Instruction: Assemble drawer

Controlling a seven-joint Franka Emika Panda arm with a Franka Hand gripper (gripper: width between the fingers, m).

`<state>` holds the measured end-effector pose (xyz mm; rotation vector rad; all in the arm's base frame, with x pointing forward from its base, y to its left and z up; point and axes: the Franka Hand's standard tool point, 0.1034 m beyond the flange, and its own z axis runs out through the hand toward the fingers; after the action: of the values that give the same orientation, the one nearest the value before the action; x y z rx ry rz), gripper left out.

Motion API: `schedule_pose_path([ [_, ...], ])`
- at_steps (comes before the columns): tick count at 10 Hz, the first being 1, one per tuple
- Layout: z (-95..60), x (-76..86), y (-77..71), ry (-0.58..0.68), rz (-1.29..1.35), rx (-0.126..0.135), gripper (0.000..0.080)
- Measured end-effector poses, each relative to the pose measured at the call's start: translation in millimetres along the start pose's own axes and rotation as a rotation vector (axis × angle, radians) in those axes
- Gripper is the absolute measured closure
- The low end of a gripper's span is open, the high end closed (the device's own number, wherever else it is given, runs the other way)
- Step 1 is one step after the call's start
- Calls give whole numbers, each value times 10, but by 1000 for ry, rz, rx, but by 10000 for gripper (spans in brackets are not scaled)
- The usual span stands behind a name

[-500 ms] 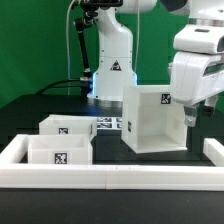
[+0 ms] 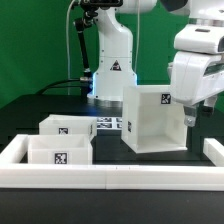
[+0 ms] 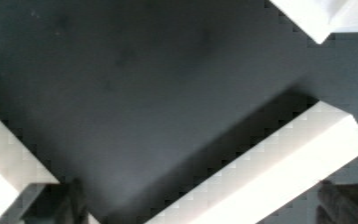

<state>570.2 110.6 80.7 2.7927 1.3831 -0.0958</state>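
The drawer's big white shell [image 2: 153, 118] stands upright right of the table's middle, with a tag near its top right corner. Two small open-top trays [image 2: 66, 126] [image 2: 60, 150] sit one behind the other at the exterior view's left, each with a tag on its front. My gripper [image 2: 192, 113] hangs just right of the shell, at its upper right corner. In the wrist view the gripper [image 3: 194, 203] is open and empty, fingers [image 3: 39, 203] wide apart. A slanted white edge [image 3: 282, 165] runs between them over the dark table; I cannot tell which part it is.
A long low white rail [image 2: 110, 176] runs along the table's front, with side rails running back from it at both ends. The marker board [image 2: 108, 124] lies flat between the trays and the shell. The arm's base [image 2: 112, 70] stands behind.
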Motion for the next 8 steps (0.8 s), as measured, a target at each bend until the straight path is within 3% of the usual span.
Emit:
schedule_pose_path([
  [3, -75, -7, -20, 13, 91, 6, 150],
  [6, -336, -23, -89, 35, 338, -9, 150],
  [8, -521, -84, -128, 48, 337, -26, 150],
])
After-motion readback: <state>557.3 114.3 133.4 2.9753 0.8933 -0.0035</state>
